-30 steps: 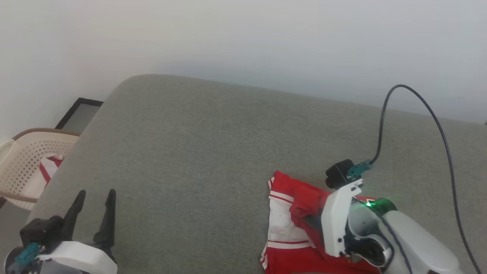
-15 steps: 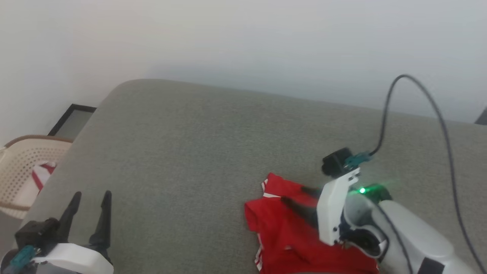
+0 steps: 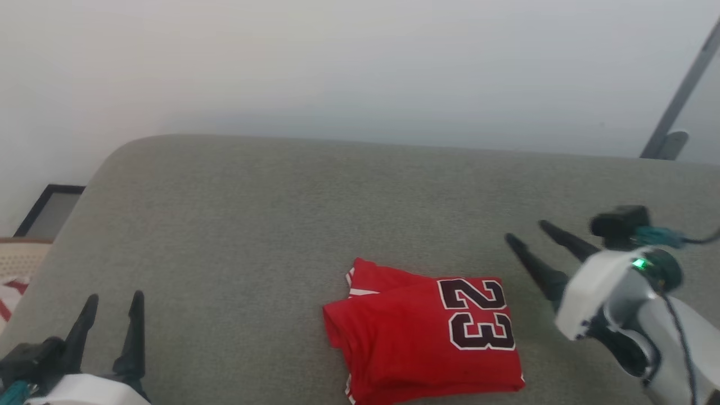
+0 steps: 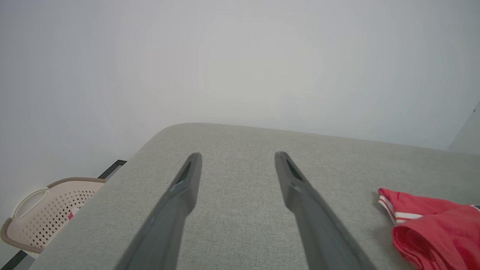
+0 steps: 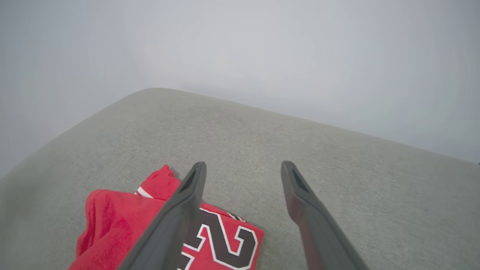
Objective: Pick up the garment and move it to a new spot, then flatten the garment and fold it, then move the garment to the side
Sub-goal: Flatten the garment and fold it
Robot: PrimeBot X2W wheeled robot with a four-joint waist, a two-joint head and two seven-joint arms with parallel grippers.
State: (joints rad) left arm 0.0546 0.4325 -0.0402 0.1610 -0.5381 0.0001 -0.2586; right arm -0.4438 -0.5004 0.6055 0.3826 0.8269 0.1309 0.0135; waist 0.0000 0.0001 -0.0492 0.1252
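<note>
The garment point(image 3: 416, 332), a red jersey, lies folded into a rough rectangle on the grey cushion, its black white-edged 23 facing up and a white-striped edge poking out at its far left. Its left end point(image 4: 431, 225) is at the right edge of the left wrist view. My right gripper point(image 3: 526, 232) hangs open to the right of the garment, empty. In the right wrist view the garment point(image 5: 120, 225) lies below and left of that gripper point(image 5: 243, 167). My left gripper point(image 3: 112, 301) stands open at the lower left, far from the cloth, fingers point(image 4: 187, 180) spread over bare cushion point(image 4: 236, 195).
A beige perforated basket point(image 4: 48, 210) sits on the floor off the cushion's left edge, with red-striped white cloth inside point(image 3: 11, 295). A dark frame point(image 3: 48, 208) leans by the wall. A grey pole point(image 3: 680, 95) slants at the upper right. The wall runs behind the cushion's far edge.
My right gripper opened, released the garment and drew back to the right. The garment now lies folded with the 23 up. The head camera has shifted, so the whole picture moved.
</note>
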